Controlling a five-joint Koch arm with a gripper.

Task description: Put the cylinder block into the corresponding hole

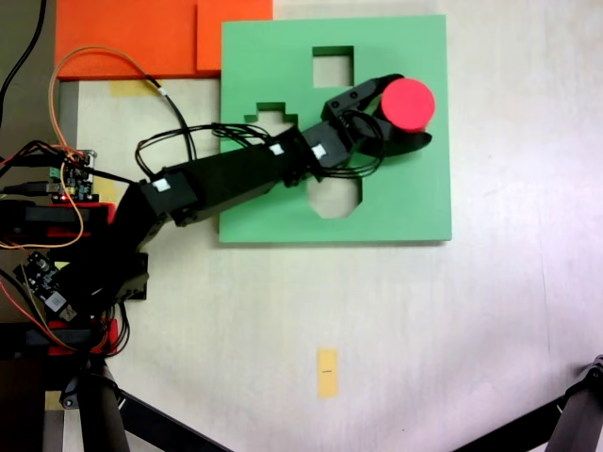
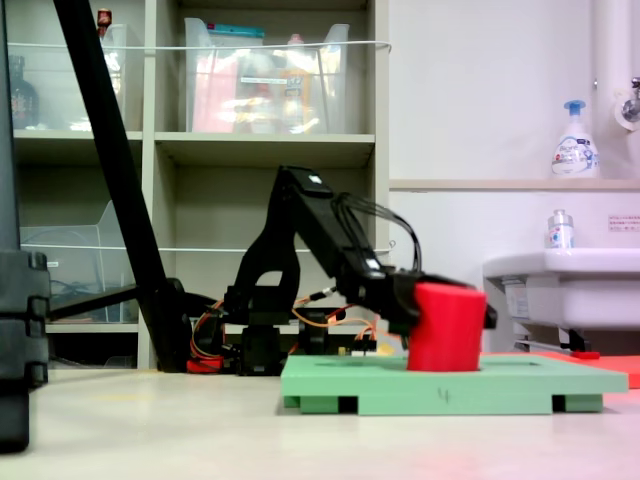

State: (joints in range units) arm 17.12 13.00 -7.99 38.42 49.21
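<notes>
From where I stand, the arm [image 1: 217,179] stretches out low across the green board [image 1: 415,202], reaching from its base at about eight o'clock in the first exterior view toward two o'clock. The pincer [image 1: 396,115] is pinching the red cylinder [image 1: 407,102]: one black finger [image 1: 363,94] runs along the block's ten o'clock side and the other curves under it at about five o'clock, both pressed against its wall.

The red cylinder stands upright, its flat round top facing up, in the board's upper right part, right where the round hole would be; the block and pincer cover that hole completely from above, so I cannot see its rim. In the second exterior view the cylinder [image 2: 446,327] has its bottom edge at the level of the board's [image 2: 450,385] top surface, and I cannot tell whether it has sunk in at all.

On the board, the square hole [image 1: 332,64] lies at ten o'clock from the block, the eight-sided hole [image 1: 334,196] at seven o'clock, and a notched hole [image 1: 268,118] at nine o'clock is partly hidden by the arm. An orange sheet [image 1: 141,38] touches the board's upper left corner.
</notes>
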